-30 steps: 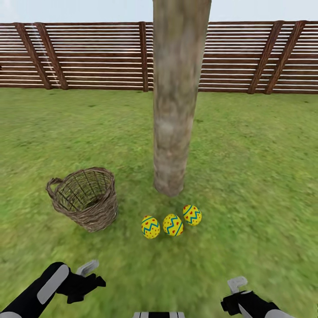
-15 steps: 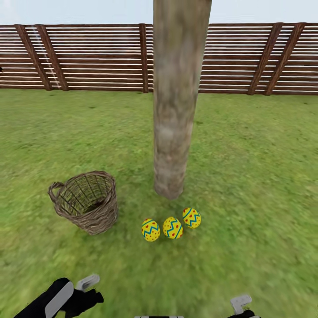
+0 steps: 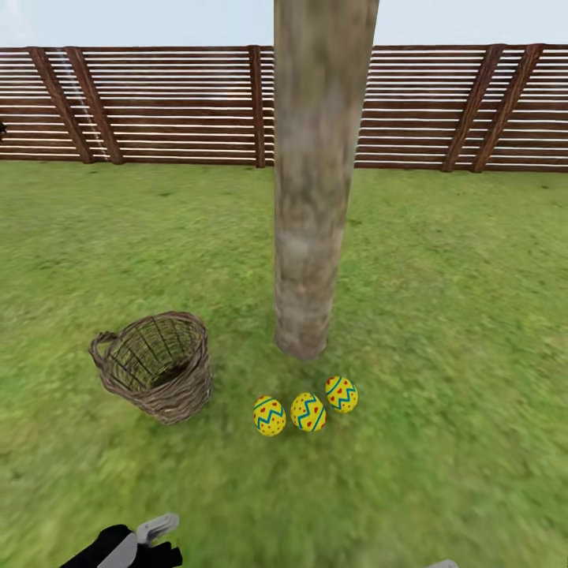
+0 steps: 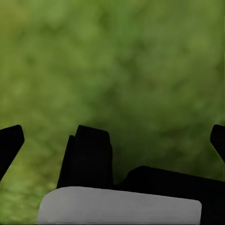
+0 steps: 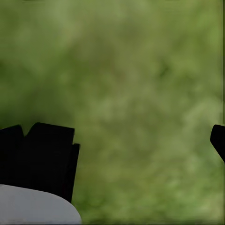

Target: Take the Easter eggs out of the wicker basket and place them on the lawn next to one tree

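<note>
The basket [image 3: 154, 364] sat at ten o'clock, seemingly empty; three eggs [image 3: 306, 410] lay at six o'clock of the tree [image 3: 314, 197]. Both grippers [image 4: 112, 136] were spread and held nothing. Best to retreat gently, disturbing nothing.

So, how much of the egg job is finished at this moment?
Done, it seems: the three Easter eggs lie on the lawn just in front of the tree, and the wicker basket beside them looks empty. In hand: nothing; the left claw and the right claw are open over grass. Left: apparently nothing.
</note>
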### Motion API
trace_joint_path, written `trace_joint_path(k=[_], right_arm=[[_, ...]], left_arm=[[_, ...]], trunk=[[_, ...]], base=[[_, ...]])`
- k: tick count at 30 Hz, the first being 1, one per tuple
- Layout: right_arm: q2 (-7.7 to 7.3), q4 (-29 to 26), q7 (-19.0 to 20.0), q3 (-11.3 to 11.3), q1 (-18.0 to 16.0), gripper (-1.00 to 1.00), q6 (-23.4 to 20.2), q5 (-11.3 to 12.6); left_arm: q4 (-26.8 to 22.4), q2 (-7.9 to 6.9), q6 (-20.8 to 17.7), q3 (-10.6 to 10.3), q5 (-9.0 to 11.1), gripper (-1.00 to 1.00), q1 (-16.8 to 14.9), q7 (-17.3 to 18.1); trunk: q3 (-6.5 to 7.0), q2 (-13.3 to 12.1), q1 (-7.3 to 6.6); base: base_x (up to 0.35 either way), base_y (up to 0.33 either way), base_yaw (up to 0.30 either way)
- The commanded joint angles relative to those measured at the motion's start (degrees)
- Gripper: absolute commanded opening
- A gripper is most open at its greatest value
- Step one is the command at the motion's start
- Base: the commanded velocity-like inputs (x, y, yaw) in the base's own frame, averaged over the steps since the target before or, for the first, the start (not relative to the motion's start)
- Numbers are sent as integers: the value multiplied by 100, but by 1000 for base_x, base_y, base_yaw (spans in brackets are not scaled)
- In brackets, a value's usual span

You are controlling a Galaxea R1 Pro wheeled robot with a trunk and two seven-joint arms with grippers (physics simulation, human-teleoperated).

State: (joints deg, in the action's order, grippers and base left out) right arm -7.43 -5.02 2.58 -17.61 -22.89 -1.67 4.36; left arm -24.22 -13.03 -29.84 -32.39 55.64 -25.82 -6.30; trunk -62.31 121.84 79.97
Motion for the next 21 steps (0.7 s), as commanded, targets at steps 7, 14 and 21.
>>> trace_joint_path(k=[7, 14, 21], right_arm=[[2, 166, 14, -41, 4, 100, -17, 33], [0, 192, 14, -41, 12, 100, -19, 39], [4, 191, 14, -40, 81, 100, -16, 36]], left_arm=[[63, 15, 9, -39, 61, 100, 20, -49], [587, 198, 925, -144, 58, 100, 33, -34], [923, 393, 1691, -593, 69, 100, 39, -24]], trunk=[[122, -280, -155], [248, -561, -309], [373, -842, -463]], base=[[0, 0, 0], [0, 0, 0], [0, 0, 0]])
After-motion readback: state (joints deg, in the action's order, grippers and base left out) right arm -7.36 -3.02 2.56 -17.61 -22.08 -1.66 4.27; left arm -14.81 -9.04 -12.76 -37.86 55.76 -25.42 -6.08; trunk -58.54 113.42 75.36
